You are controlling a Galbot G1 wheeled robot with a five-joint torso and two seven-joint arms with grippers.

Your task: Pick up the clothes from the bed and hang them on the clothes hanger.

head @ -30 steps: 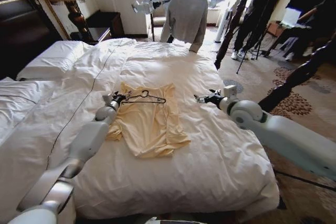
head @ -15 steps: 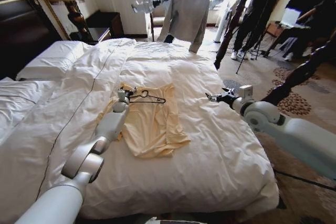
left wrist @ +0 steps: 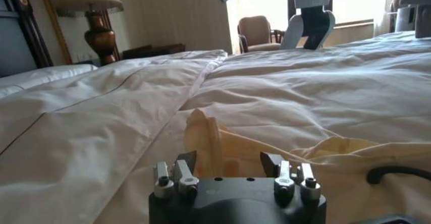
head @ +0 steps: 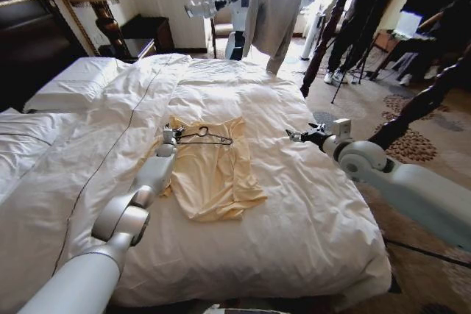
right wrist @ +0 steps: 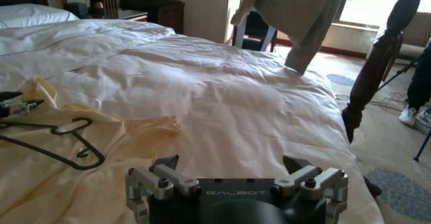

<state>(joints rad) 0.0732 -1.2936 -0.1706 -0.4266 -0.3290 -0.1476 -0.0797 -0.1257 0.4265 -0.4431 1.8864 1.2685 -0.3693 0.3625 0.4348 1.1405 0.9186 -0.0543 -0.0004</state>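
- The bed (head: 309, 233) runs past the head view's left and lower edges; its dark headboard (head: 22, 27) is cut at the upper left corner.
- The clothes hanger (left wrist: 397, 172) is cut by the right edge of the left wrist view, with just a dark curved piece showing.
- In the right wrist view the hanger's left end passes out at the picture's edge.
- The clothes (head: 210, 170) lie crumpled, so collar and sleeves are too folded to tell apart.
- The left pincer (head: 171, 134) is too small in the head view for its jaw gap to be read there.
- The grey-beige garment (right wrist: 306, 12) is cut off at the top in the right wrist view.
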